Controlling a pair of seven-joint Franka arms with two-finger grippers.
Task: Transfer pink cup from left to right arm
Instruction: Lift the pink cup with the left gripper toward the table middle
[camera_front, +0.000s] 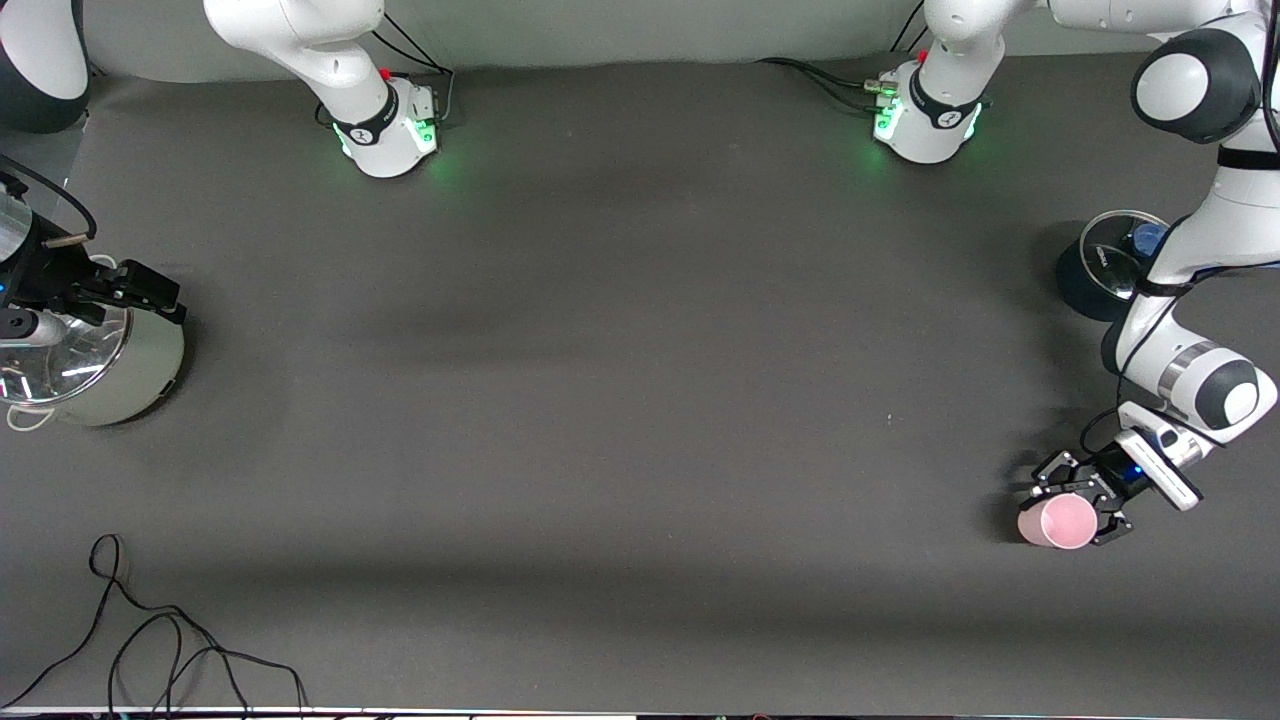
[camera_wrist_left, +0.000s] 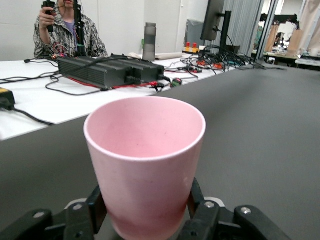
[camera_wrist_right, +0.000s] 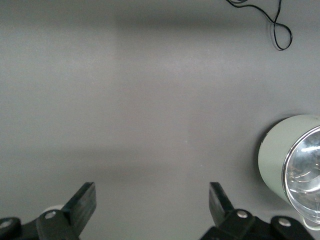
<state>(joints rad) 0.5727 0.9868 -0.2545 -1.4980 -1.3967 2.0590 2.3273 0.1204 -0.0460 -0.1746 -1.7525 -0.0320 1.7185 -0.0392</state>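
We see the pink cup (camera_wrist_left: 145, 165) upright, mouth open, its lower body held between the black fingers (camera_wrist_left: 200, 220) of the left gripper (camera_wrist_left: 147, 220). The dark table (camera_wrist_left: 260, 130) extends past it toward a white bench (camera_wrist_left: 50, 100) carrying cables and a black box (camera_wrist_left: 107, 70).

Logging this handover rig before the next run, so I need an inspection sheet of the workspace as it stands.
Surface: dark grey table, bare across the middle.
Job's things: pink cup, upright, at the left arm's end, near the front camera.
Clutter: pale green pot with glass lid at the right arm's end; dark lidded pot by the left arm.
Grippers: left gripper shut on the cup, fingers against its base; right gripper open above bare table beside the green pot, waiting.
Cables: loose black cable near the front camera.
Surroundings: person at a white bench with electronics.
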